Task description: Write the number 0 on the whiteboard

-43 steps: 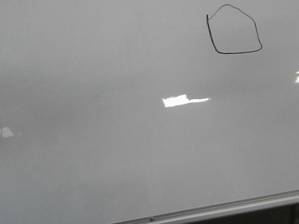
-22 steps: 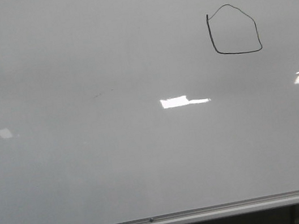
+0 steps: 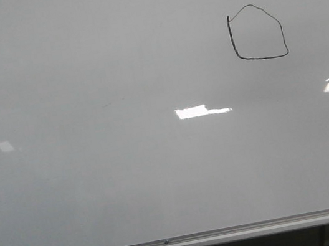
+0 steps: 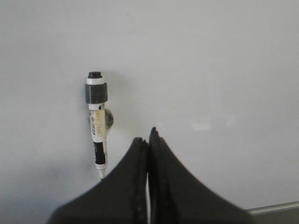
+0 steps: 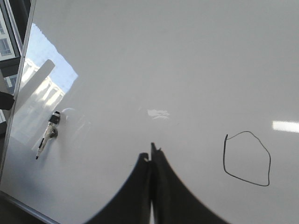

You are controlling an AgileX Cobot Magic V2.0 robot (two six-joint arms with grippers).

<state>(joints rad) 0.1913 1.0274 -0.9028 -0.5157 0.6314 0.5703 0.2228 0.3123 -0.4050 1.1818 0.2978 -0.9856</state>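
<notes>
The glossy whiteboard (image 3: 131, 185) fills the front view, its silver frame along the near edge. A thin black number 0 (image 3: 257, 32), a lopsided closed loop with a peaked top, is drawn at the upper right; the right wrist view also shows the number 0 (image 5: 246, 158). A white marker (image 4: 97, 121) with a grey band lies on the board beside my left gripper (image 4: 148, 140), which is shut and empty. My right gripper (image 5: 150, 156) is shut too, holding nothing, with the marker (image 5: 47, 133) far off to its side. Neither gripper appears in the front view.
Bright rectangular light reflections (image 3: 200, 111) sit on the board surface. The board's aluminium frame (image 3: 172, 244) runs along the near edge. A window reflection (image 5: 42, 93) shows near the board's side edge in the right wrist view.
A faint dark shadow at the board's left side has faded away. The drawn loop is unchanged.
</notes>
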